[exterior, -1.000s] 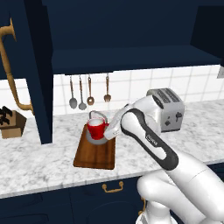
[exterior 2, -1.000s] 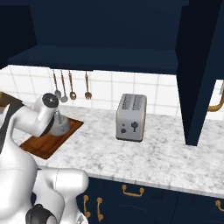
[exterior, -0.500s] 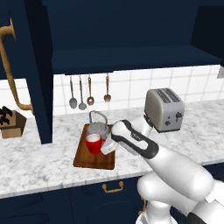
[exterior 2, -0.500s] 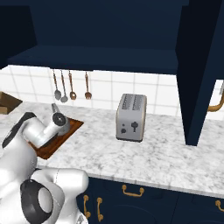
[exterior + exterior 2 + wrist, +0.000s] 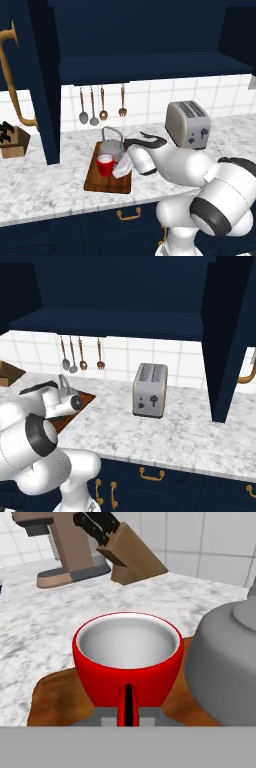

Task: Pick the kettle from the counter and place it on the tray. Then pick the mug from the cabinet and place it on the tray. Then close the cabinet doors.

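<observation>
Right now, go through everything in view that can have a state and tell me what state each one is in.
mug: upright, empty, held just above the tray beside the kettle.
kettle: upright on the tray, lid on.
tray: flat on the counter.
cabinet doors: open.
gripper: shut on the mug.
toaster: upright, slots empty.

1. We see a glossy white arm (image 5: 185, 165) made of fat rounded segments.
2. Joints are dark: a black ring bands the big elbow housing (image 5: 225, 200), and the right base view shows a similar band.
3. A dark curved strip runs along the top of the forearm.
4. Wrist end (image 5: 75, 403) has a small dark round cap.
5. No visible markings.
</observation>
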